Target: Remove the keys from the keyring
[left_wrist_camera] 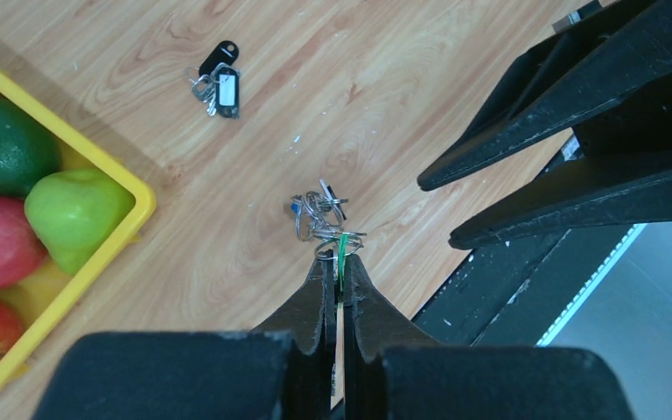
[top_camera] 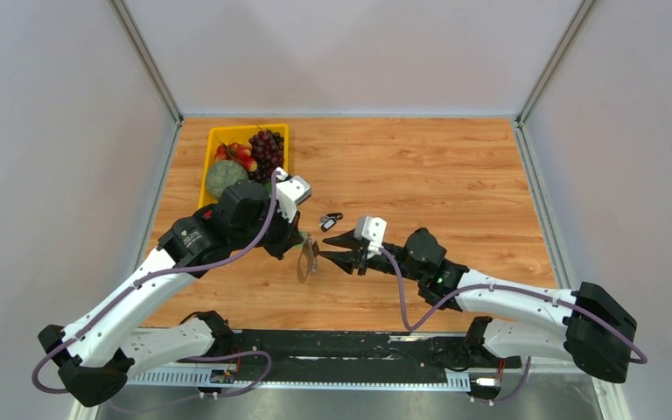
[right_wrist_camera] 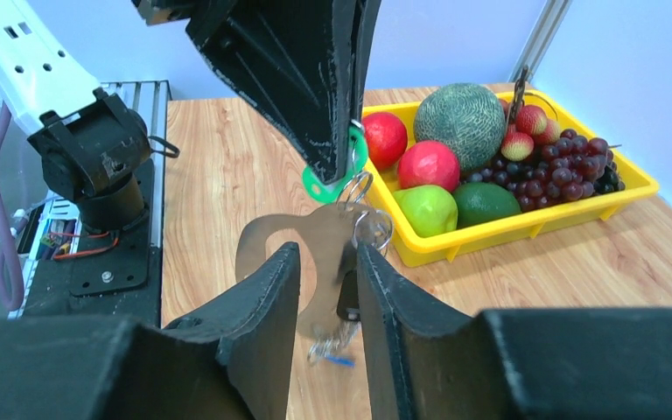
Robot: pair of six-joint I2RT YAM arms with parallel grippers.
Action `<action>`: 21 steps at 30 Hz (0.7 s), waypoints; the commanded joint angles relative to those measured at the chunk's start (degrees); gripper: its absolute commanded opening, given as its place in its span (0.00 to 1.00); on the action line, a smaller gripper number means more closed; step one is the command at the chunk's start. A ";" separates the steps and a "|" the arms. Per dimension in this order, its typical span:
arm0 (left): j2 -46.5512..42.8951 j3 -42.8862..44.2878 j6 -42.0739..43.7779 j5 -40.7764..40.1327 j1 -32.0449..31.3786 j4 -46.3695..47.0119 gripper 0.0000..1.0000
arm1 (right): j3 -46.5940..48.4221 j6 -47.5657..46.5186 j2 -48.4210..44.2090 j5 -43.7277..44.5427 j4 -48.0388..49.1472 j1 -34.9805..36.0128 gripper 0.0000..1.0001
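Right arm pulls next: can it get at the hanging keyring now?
Probably yes: the keyring hangs by a green tag from the left gripper, just ahead of the open right gripper, nothing between.

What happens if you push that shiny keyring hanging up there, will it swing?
It would probably swing and twist, not stay stiff: the keyring hangs by small rings from the green tag pinched in the left gripper. It looks thin and flat, so it is likely light. Its smooth metal may slip from the open right gripper.
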 commanded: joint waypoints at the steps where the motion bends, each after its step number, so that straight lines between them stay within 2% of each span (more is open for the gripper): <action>1: -1.66 2.43 -1.86 1.45 -0.19 0.34 0.00 | 4.21 0.50 1.92 -2.01 6.08 0.17 0.35; 21: -2.66 3.26 -2.99 3.98 -0.64 1.46 0.00 | 8.38 2.74 9.86 -3.20 7.27 0.17 0.34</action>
